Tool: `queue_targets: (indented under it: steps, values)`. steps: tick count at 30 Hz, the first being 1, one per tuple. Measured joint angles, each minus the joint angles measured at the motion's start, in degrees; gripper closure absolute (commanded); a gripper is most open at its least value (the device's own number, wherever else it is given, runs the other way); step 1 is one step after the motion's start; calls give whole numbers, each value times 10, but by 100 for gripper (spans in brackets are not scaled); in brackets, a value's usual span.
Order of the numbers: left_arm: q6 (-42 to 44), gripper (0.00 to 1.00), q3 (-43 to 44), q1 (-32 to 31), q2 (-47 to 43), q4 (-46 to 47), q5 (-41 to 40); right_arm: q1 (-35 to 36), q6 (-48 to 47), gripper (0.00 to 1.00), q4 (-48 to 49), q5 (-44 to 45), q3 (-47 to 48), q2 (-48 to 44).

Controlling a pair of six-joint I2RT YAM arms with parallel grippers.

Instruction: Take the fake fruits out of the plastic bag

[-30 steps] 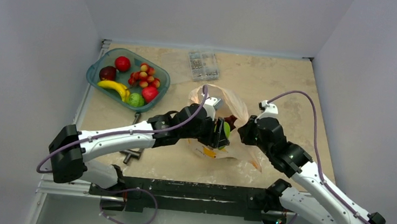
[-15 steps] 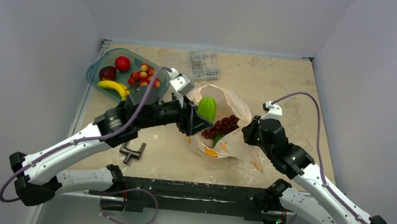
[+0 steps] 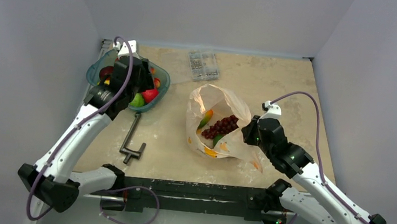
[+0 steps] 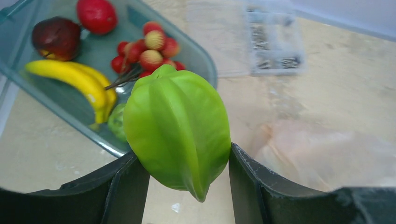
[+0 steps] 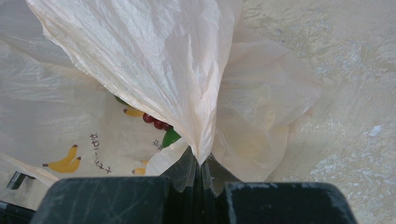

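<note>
1. Green ridged fruit (image 4: 177,130) nipped in left gripper (image 4: 183,156), hung over teal tray (image 4: 205,70) (banana (image 4: 70,79), apples (image 4: 97,15), cherries (image 4: 149,51) inside).
2. Pinched plastic bag (image 5: 154,60) edge tight in right gripper (image 5: 201,165), mid-table, grape cluster (image 3: 221,126) inside.

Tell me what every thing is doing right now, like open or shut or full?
left gripper: shut on the green fruit.
green fruit: held up in the air by the tray.
right gripper: shut on the plastic bag.
plastic bag: pinched, mouth open, fruit inside.
grape cluster: inside the bag.
teal tray: open, holding fruit.
metal clamp: lying flat, untouched.
</note>
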Motion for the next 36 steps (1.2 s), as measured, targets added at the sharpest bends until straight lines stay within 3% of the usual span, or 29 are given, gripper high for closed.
queue_targets:
  steps: [9,17,20,23,28,31,36]
  values:
    - [-48,100,-6,204,169,57,126,0,0,100,0,0,0,0]
    - [-54,100,160,299,422,42,229,0,0,100,-1,-3,0,0]
    - [-52,99,216,322,478,27,243,0,0,100,-2,-5,0,-1]
    - [-52,87,239,346,501,11,260,0,0,100,-2,-5,0,-3]
    - [-49,50,256,382,533,-7,285,0,0,100,-2,-5,0,-3]
    - [-40,40,265,392,553,-14,291,0,0,100,-3,-5,0,-3]
    - [-39,32,266,397,556,-22,304,0,0,100,-3,-13,0,-4]
